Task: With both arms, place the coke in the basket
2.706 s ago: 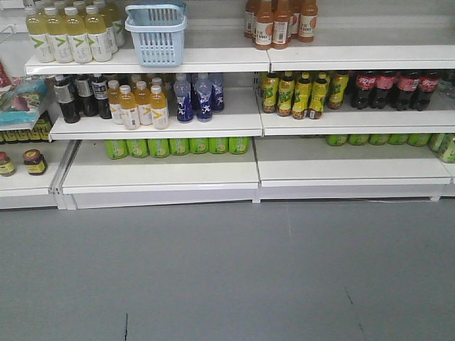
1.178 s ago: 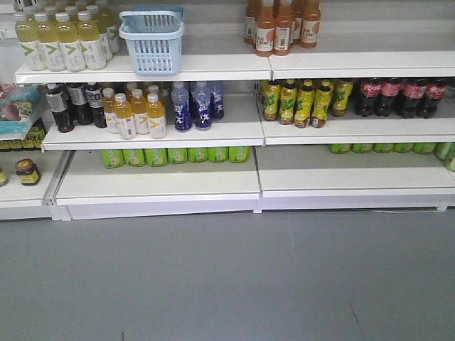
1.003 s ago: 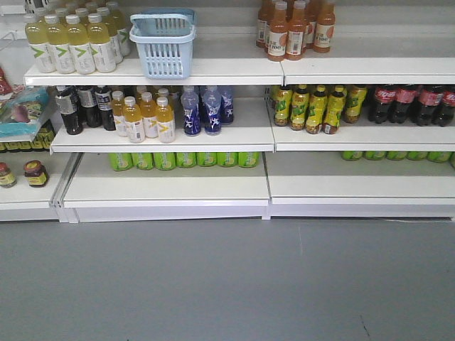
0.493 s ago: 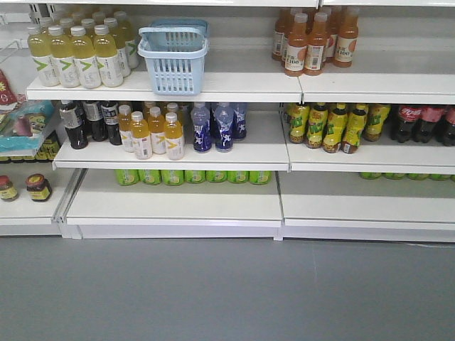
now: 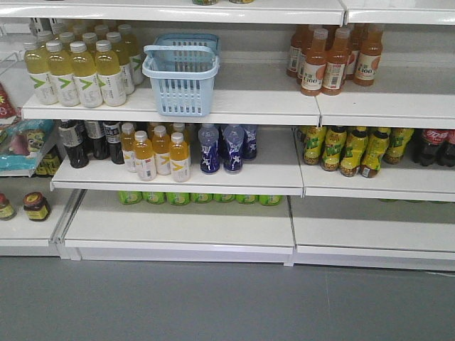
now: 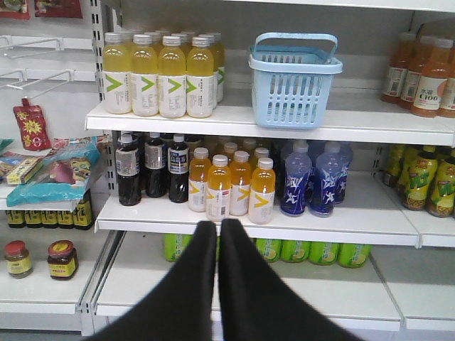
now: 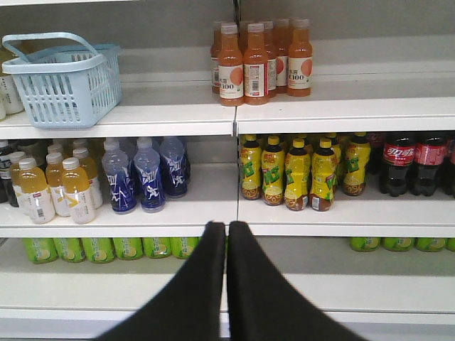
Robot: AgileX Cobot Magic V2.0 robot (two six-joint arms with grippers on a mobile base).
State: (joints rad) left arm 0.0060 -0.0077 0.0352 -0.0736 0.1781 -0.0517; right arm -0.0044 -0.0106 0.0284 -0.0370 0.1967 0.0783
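Note:
The light blue basket (image 5: pixel 181 78) stands on the upper shelf between yellow and orange bottles; it also shows in the left wrist view, basket (image 6: pixel 295 78), and at the far left of the right wrist view, basket (image 7: pixel 60 78). The coke is at the right end of the middle shelf. My left gripper (image 6: pixel 218 224) is shut with nothing in it, well in front of the middle shelf below the basket. My right gripper (image 7: pixel 227 226) is also shut and empty, facing the shelf joint. Neither arm shows in the front view.
Yellow bottles (image 5: pixel 75 71) stand left of the basket, orange juice bottles (image 5: pixel 330 60) to its right. The middle shelf holds dark, orange and blue bottles (image 5: pixel 224 145), yellow-green bottles (image 5: pixel 348 149) and dark cola bottles (image 7: pixel 409 160). Green bottles (image 5: pixel 199 199) lie low. Grey floor (image 5: pixel 227 305) lies in front.
The shelves have grown larger and slid down and right in the front view. The underside of a higher shelf has come into view, and less floor shows.

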